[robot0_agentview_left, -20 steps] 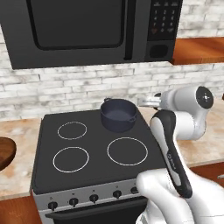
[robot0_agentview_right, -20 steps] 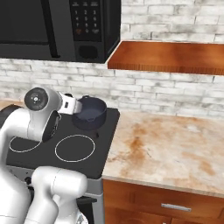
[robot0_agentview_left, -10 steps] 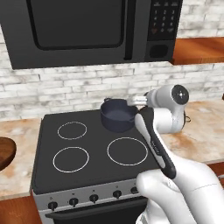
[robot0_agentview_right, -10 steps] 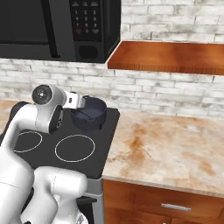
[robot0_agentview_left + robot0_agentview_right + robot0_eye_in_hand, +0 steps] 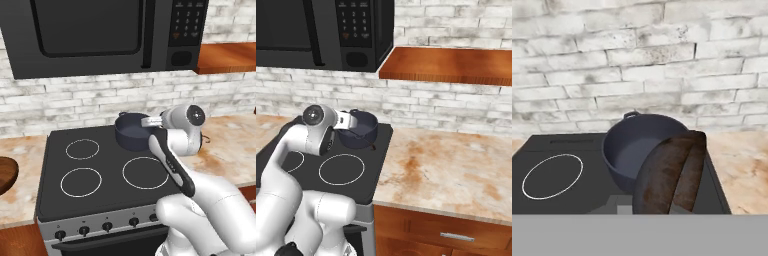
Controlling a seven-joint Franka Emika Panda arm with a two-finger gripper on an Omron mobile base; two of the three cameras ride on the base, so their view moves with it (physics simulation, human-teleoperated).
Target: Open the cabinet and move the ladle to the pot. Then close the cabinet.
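The dark grey-blue pot [image 5: 629, 145] stands on the back right ring of the black stove [image 5: 100, 172], upright and with nothing inside. A rusty brown ladle [image 5: 669, 175] hangs close before the hand camera, its bowl over the pot's near right rim, and it hides the fingertips. My gripper [image 5: 146, 121] is shut on the ladle beside the pot [image 5: 131, 132] at rim height. From the right, the gripper [image 5: 348, 121] sits just left of the pot [image 5: 360, 131]. Of the cabinet [image 5: 451, 65] I see the reddish-brown underside; its doors are out of view.
A black microwave [image 5: 100, 35] hangs over the stove. A brown wooden bowl [image 5: 5, 175] sits at the left edge. A marbled counter [image 5: 446, 175] stretches to the right above a drawer with a short handle [image 5: 456, 236]. A brick wall [image 5: 637, 60] rises close behind the pot.
The arm has swung in toward the pot, bringing the hand and ladle forward over the stove up to the pot's rim. The pot has not moved.
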